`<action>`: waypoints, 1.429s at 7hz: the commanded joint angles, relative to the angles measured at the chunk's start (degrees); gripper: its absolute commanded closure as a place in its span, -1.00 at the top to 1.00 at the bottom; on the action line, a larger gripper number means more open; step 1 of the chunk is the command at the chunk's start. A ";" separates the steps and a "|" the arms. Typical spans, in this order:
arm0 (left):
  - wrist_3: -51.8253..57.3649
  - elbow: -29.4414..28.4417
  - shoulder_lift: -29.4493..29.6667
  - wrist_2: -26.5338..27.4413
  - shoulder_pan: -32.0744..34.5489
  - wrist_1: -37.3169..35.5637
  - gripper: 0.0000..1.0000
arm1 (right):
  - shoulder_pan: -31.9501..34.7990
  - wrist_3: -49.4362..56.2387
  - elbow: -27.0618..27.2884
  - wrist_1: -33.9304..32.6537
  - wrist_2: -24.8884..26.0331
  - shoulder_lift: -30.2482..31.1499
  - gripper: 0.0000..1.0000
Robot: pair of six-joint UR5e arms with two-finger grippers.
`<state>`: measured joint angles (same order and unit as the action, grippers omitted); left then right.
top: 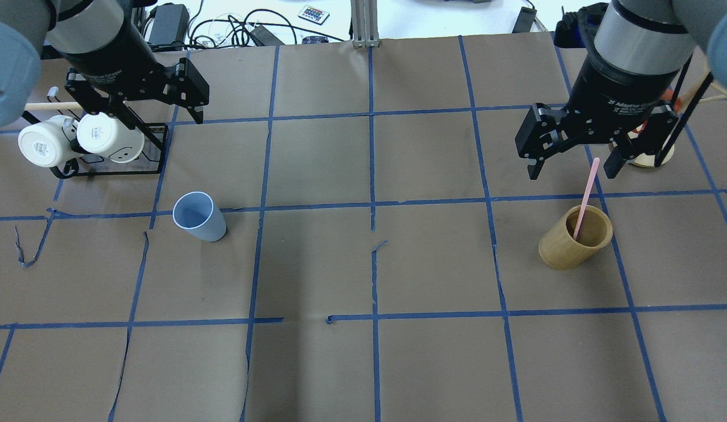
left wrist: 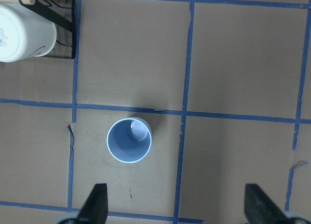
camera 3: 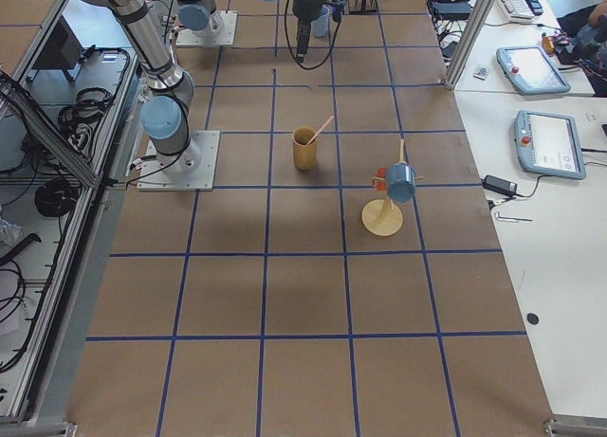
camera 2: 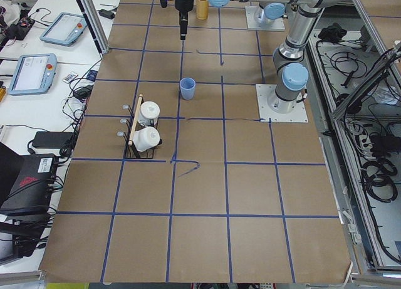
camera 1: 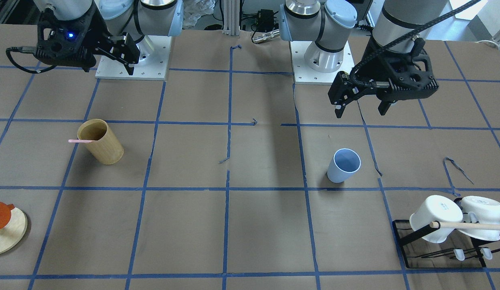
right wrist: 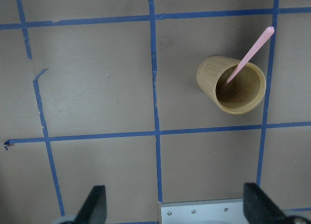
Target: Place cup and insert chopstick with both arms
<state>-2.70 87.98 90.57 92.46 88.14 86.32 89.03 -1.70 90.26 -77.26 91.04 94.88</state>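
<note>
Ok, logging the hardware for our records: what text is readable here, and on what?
"2F Adaptive Gripper": black collar of the right gripper; finer print below unreadable.
Left gripper collar print: also "2F Adaptive Gripper".
White cups, base labels: too small to read.

The table (top: 363, 363) bears blue cup (top: 199, 217), bamboo holder (top: 565, 249), mug rack (top: 114, 172), seemingly a stand (camera 1: 10, 235).

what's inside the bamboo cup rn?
One pink chopstick leans in the bamboo cup, upper end sticking out past the rim. Its lower tip is lost in the shadowed bottom. Nothing else shows inside, though the wall hides part of the floor.
</note>
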 commanded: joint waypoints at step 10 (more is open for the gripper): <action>-0.12 0.17 0.05 -0.87 -0.33 -0.10 1.00 | 0.00 -0.40 0.01 0.17 0.01 -0.04 1.00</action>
<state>-2.73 88.07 90.61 91.63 87.65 86.22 89.03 -2.04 90.26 -77.13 91.05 94.84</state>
